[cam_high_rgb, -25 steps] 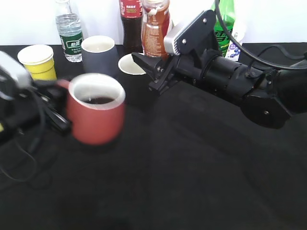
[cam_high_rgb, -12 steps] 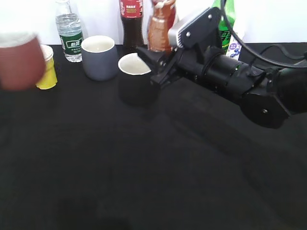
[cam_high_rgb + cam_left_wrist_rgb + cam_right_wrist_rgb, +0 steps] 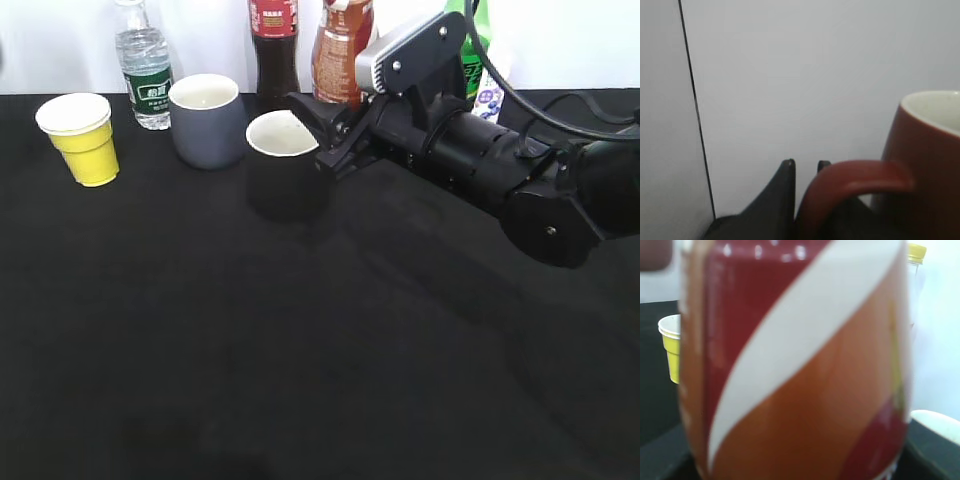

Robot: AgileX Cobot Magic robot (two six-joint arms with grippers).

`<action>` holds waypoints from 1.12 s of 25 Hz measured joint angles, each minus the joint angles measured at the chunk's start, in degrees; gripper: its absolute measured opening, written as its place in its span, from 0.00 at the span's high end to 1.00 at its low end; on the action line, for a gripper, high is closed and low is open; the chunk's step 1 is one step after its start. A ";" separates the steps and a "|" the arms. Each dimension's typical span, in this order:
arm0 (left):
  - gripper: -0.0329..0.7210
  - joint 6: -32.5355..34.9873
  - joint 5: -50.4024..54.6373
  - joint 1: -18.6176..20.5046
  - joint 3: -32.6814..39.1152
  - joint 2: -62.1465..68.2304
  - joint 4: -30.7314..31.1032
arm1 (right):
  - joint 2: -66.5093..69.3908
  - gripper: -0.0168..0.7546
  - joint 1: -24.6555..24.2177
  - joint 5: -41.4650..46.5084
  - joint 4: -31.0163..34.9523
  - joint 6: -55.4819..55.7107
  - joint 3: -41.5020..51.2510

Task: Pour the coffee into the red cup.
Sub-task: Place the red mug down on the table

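Black cloth covers the table (image 3: 300,380), and only the exterior view shows it whole; the red cup is outside that view altogether. It appears mainly in the left wrist view: the red cup (image 3: 930,165), glazed brownish-red with a cream inside, sits at 3 o'clock against a pale wall, its looped handle passing between the two dark fingertips of the left gripper (image 3: 805,167), which are clamped on that handle. Its lower body is cut off by the frame edge.

The right wrist view is filled by the coffee (image 3: 800,365), a smooth, blurred label of red, white and orange-brown, too close to read. From outside, the coffee (image 3: 340,50) stands upright at 12 o'clock with its neck cut off by the top edge; the right gripper (image 3: 325,125) reaches to its middle, but whether those fingers press the bottle cannot be told.

Just beside the gripper at 9 o'clock stands a matt black mug (image 3: 285,165), then a grey mug (image 3: 205,120), a ribbed clear water bottle (image 3: 145,70) and a yellow paper cup (image 3: 82,138). A dark cola bottle (image 3: 273,50) stands behind.
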 joint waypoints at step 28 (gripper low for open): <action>0.74 -7.71 4.71 -3.20 -33.19 35.15 7.08 | 0.00 0.29 0.00 0.00 0.06 0.49 0.00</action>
